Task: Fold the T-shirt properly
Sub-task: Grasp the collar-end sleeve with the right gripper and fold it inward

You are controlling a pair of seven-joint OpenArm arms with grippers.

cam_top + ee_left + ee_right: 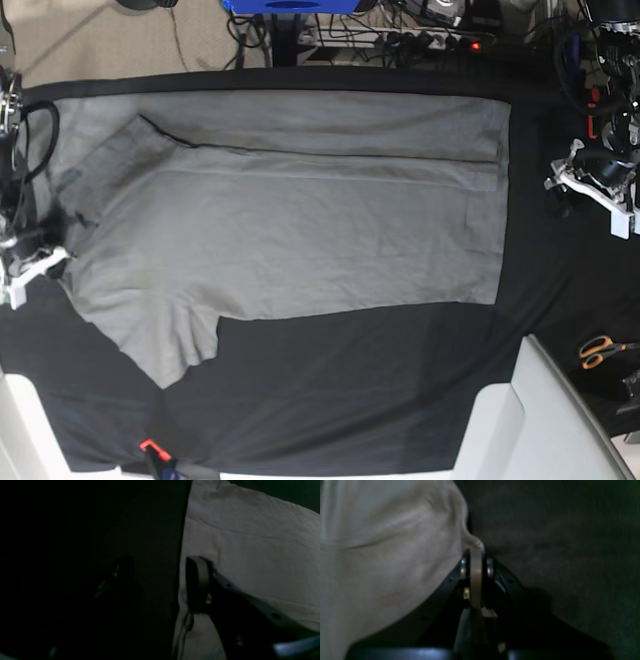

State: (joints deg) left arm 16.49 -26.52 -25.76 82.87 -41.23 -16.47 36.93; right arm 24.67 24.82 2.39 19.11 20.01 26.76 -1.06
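Note:
The grey T-shirt [300,230] lies spread on the black cloth [350,380], its far long side folded over and one sleeve pointing toward the near left. My right gripper [55,260] is at the shirt's left end. In the right wrist view it [476,551] is shut on a pinched-up peak of the T-shirt [382,555]. My left gripper [562,185] is off the shirt's right edge. In the left wrist view it [160,580] is open, with one finger [197,585] seen against the T-shirt [250,542] and the other over dark cloth.
Orange-handled scissors [600,350] lie at the right edge. A white bin [530,420] stands at the near right and another white edge [20,420] at the near left. Cables and a power strip [420,38] run along the far side. A small red-tipped tool [150,450] sits at the near edge.

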